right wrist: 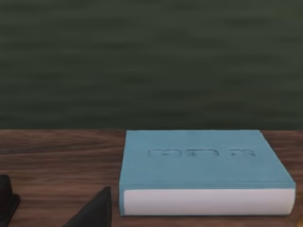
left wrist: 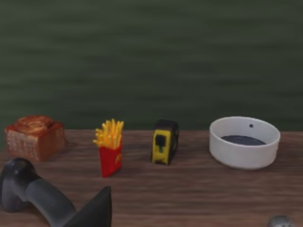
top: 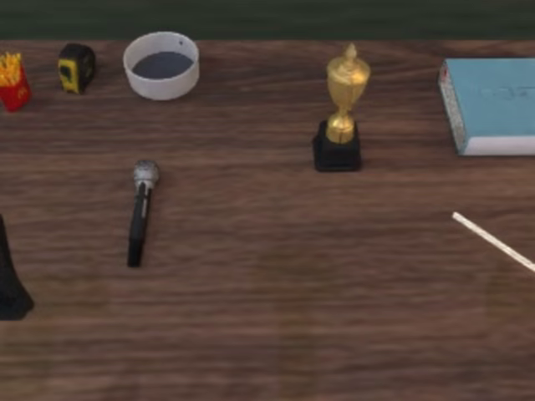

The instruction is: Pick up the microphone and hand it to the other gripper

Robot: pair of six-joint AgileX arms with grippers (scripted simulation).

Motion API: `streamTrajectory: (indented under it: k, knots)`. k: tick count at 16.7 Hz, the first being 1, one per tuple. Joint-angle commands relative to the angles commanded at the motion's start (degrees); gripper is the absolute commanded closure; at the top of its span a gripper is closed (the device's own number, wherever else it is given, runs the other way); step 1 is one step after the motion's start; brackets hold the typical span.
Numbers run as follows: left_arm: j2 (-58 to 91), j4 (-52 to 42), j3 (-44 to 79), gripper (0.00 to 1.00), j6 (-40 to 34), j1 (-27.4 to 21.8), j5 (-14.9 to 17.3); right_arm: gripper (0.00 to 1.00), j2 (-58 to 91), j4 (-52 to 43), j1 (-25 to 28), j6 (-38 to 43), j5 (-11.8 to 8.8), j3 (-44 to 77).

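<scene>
- Microphone (top: 140,212) lies flat on the worktop (top: 276,317), left of centre, mesh head toward 12 o'clock, handle toward 6; nothing touches it.
- Left hand (top: 12,284) sits at the 9 o'clock edge, well apart from the microphone; fingers' spread cannot be told.
- Right hand: only a dark finger tip (right wrist: 92,210) shows in its wrist view; state cannot be told.
- White bowl (top: 161,64) at 11 o'clock, dark inside.
- Fries carton (top: 12,80) holds yellow fries.
- Trophy (top: 342,113) stands upright near 12.

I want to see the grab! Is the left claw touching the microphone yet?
Apart. The top view shows bare wood between the left gripper, at the table's left edge, and the microphone lying flat on the table.
</scene>
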Motion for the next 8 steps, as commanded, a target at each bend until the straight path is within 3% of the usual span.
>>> streamTrajectory:
  k: [4, 8]
  knots:
    - [1.7, -1.1, 1.7, 0.0, -0.2, -0.4, 0.1, 0.0, 0.0, 0.0, 0.0, 0.0, 0.0, 0.0]
    - [12.6, -7.0, 11.1, 0.0, -1.5, -2.1, 0.4, 0.0, 0.0, 0.0, 0.0, 0.0, 0.0, 0.0]
